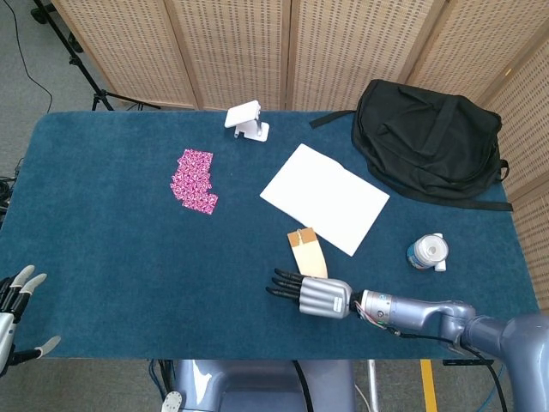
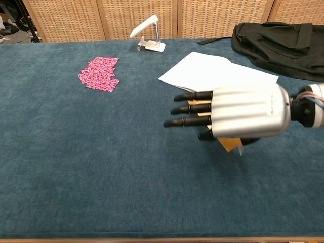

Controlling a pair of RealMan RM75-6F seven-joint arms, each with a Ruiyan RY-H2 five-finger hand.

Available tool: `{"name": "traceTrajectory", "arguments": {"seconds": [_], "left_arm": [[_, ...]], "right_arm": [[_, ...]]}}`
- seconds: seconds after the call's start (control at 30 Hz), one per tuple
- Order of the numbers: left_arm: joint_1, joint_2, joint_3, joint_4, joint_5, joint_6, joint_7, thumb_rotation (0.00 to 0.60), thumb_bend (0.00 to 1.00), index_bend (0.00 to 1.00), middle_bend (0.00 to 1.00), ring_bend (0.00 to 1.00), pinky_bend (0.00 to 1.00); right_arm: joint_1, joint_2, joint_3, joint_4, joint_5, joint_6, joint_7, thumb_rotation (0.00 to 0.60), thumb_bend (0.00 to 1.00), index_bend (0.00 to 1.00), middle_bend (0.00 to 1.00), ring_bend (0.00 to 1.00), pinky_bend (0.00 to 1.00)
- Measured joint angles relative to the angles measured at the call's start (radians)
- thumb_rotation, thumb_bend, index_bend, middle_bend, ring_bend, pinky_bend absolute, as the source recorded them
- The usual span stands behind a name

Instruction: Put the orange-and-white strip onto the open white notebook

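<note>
The orange-and-white strip (image 1: 307, 252) lies just short of the open white notebook's (image 1: 326, 197) near corner. My right hand (image 1: 316, 296) has the strip's near end under its palm. In the chest view the right hand (image 2: 243, 111) is raised off the cloth, fingers straight and pointing left. An orange corner of the strip (image 2: 229, 144) hangs below the palm, so the hand seems to pinch it from beneath; the thumb is hidden. The notebook (image 2: 223, 76) lies just beyond. My left hand (image 1: 17, 309) rests off the table's near left corner, fingers spread and holding nothing.
A black backpack (image 1: 429, 137) fills the far right corner. A white stand (image 1: 246, 118) sits at the back centre, a pink patterned piece (image 1: 195, 180) left of the notebook, and a small round container (image 1: 426, 252) to the right of the strip.
</note>
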Motion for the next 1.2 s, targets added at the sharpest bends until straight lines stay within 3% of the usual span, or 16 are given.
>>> {"name": "traceTrajectory", "arguments": {"seconds": [0.33,0.53,0.7,0.93,1.2], "left_arm": [[0.0,0.003,0.003,0.0,0.004,-0.001,-0.004,0.6,0.0,0.0,0.0,0.0,0.0],[-0.003,0.001,-0.001,0.0,-0.008,-0.008,0.0,0.6,0.0,0.0,0.0,0.0,0.0],[-0.012,-0.002,-0.012,-0.003,-0.036,-0.031,0.01,0.6,0.0,0.0,0.0,0.0,0.0],[-0.033,-0.005,-0.027,-0.012,-0.085,-0.081,0.025,0.6,0.0,0.0,0.0,0.0,0.0],[-0.041,-0.003,-0.035,-0.018,-0.109,-0.095,0.028,0.6,0.0,0.0,0.0,0.0,0.0]], "right_arm": [[0.008,0.04,0.201,-0.002,0.237,-0.018,-0.053,0.6,0.13,0.54,0.01,0.0,0.0],[0.022,0.026,0.272,0.071,0.368,-0.096,-0.082,0.6,0.14,0.54,0.01,0.0,0.0],[0.021,-0.033,0.267,0.207,0.43,-0.183,-0.082,0.6,0.16,0.54,0.01,0.0,0.0],[0.02,-0.169,0.219,0.439,0.463,-0.259,-0.042,0.6,0.16,0.54,0.01,0.0,0.0],[0.042,-0.271,0.186,0.585,0.479,-0.311,-0.003,0.6,0.16,0.54,0.01,0.0,0.0]]}}
